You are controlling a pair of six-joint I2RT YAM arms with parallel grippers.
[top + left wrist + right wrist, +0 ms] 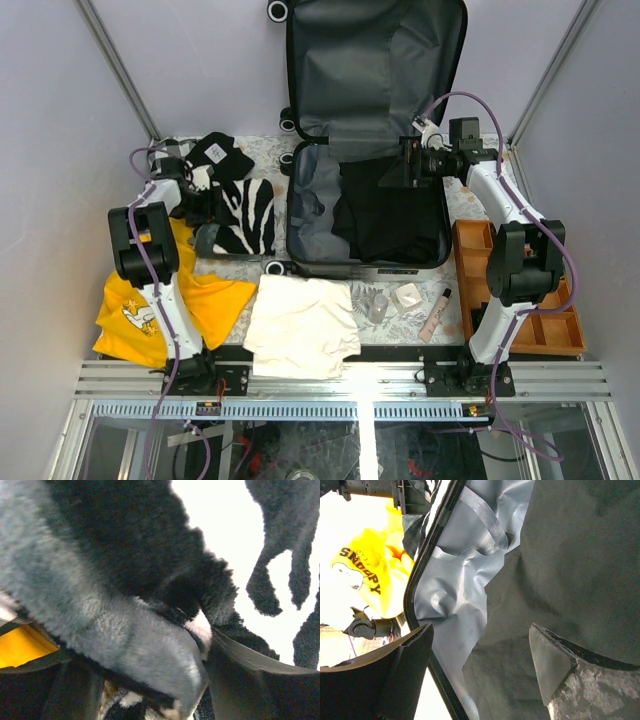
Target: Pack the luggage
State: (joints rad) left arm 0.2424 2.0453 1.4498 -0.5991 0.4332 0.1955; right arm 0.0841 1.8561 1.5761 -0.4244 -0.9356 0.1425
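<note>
Luggage [312,220] is laid open mid-table, with the lid propped against the back wall. The hard shell is judged stiff, smooth and light. Rolling on its wheels is not expected; it is best taken at the lid rim. Inside, only a black garment [390,215] is seen in the right half. Right gripper [480,645] is held wide above it, nothing gripped. Left gripper [155,680] has zebra plush [245,215] between its fingers; a grip cannot be told. Orange tray [470,240]: nothing is seen in the visible compartments.

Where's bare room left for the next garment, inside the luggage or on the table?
Inside the luggage, grey lining lies bare between its left wall and the black garment. A small table patch is free behind the zebra-print garment. The front is crowded: cream garment, bottle, box, tube, orange tray.
</note>
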